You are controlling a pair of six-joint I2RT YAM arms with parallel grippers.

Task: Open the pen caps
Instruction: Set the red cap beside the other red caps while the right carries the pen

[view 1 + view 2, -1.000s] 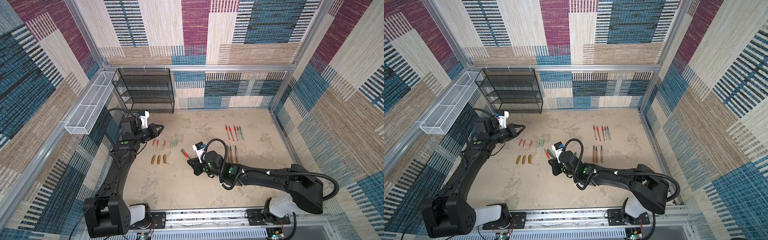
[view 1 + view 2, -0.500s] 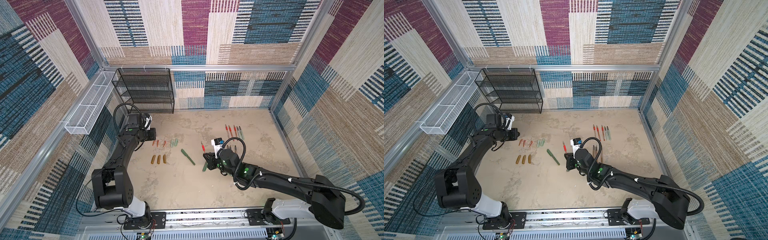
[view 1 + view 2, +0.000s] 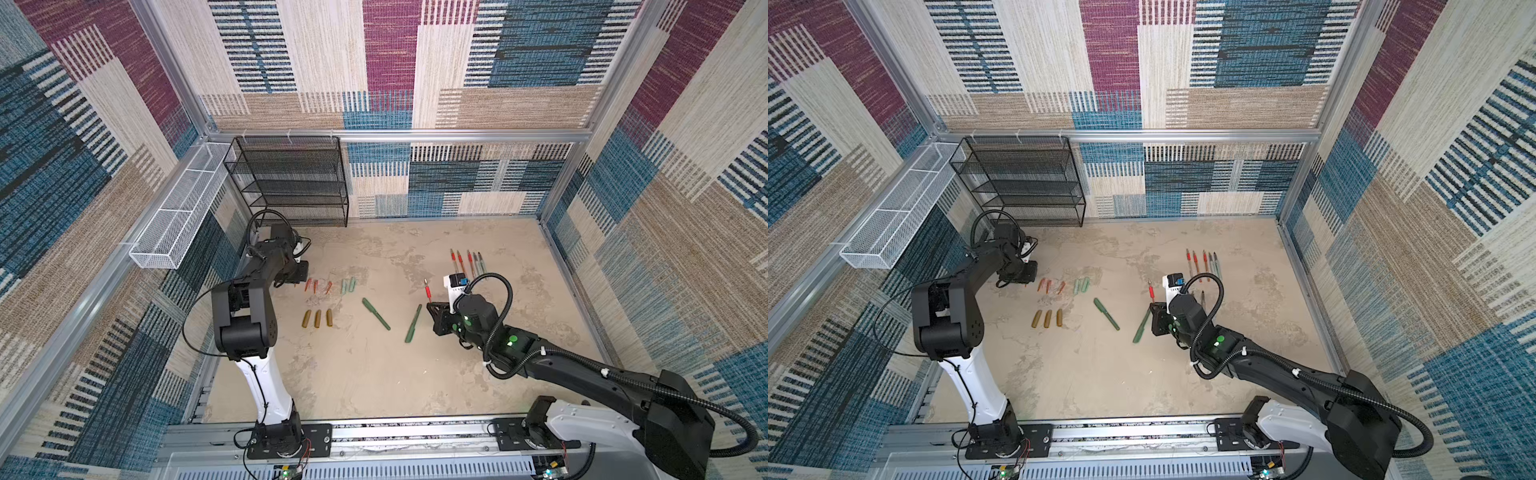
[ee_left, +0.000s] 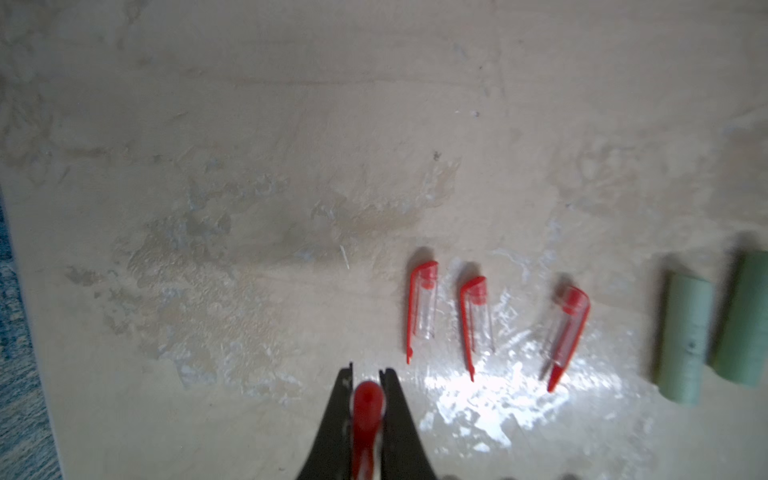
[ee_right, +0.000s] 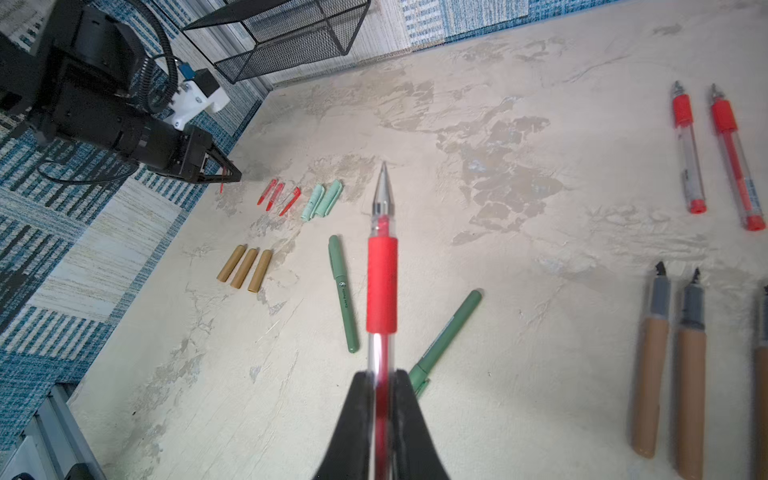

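Patchwork carpet walls all round, with a scuffed beige tabletop (image 3: 365, 374) in the middle. At the far left of both top views a white wire basket (image 3: 174, 232) hangs on the wall, and a black mesh shelf (image 3: 291, 178) stands next to it.

Just below the shelf in the frame, the left gripper (image 4: 365, 374) is clamped down on a red cap (image 4: 368, 399). It sits right beside three loose red caps (image 4: 477, 293) lined up on the table. Next along are two mint caps (image 4: 685, 336) close together, and lower in the frame three bronze caps (image 3: 317, 318) lie side by side.

In the centre of the frame, two dark green pens (image 3: 376, 313) lie at angles with their caps on. To their right, the right gripper (image 5: 382, 376) is pinching a bare red gel pen (image 5: 382, 286) by its clear barrel, tip pointing away from the wrist.

At upper right there's a row of uncapped pens (image 3: 467, 262). Some brown-barrelled pens (image 5: 648, 374) lie near that gripper too.
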